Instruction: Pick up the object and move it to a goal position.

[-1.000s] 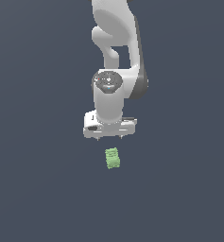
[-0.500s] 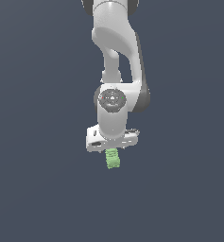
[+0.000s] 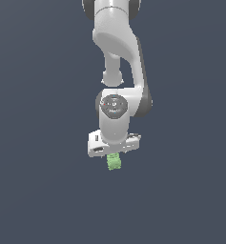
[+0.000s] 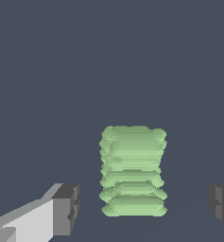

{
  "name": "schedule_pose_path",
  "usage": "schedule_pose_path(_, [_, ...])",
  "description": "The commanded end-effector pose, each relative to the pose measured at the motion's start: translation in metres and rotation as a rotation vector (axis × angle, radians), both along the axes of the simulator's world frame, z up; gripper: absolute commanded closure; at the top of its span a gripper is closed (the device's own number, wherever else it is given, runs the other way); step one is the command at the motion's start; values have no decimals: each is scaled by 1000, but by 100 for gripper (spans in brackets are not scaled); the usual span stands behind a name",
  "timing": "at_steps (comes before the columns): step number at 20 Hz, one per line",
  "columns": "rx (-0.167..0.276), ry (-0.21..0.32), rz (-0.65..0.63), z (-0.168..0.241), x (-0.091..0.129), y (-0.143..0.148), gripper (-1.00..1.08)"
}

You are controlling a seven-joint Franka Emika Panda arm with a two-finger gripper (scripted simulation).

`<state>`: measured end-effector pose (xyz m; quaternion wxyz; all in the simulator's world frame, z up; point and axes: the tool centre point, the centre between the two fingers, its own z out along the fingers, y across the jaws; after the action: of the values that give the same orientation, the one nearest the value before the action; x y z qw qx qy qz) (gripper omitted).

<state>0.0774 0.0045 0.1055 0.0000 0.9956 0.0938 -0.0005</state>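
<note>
The object (image 3: 114,162) is a small light-green, ridged block lying on the dark grey floor. In the exterior view it pokes out just below the white gripper (image 3: 113,156), which hangs low over it from the white arm. In the wrist view the object (image 4: 133,171) lies between the two dark fingertips (image 4: 66,209), with a clear gap on each side. The gripper (image 4: 142,208) is open and touches nothing. The block's far end is partly hidden by the hand in the exterior view.
The plain dark grey floor (image 3: 43,190) extends all around the arm. No other objects, containers or edges show in either view.
The arm has come down steadily; the gripper has dropped from well above the green object until its fingers stand on either side of it. The object has not moved.
</note>
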Motion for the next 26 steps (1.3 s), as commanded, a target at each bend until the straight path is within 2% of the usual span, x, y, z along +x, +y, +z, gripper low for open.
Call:
schedule_pose_path(1, [0,0,0,-3,0,0,-92])
schedule_pose_path(10, [0,-1,2,-45,-1,0,-92])
schedule_pose_path(16, [0,-1,2,-50,1,0,-92])
schedule_pose_path(17, [0,-1,2,-50,1,0,108])
schedule_pose_path(26, [0,-1,2,-50,1,0,108])
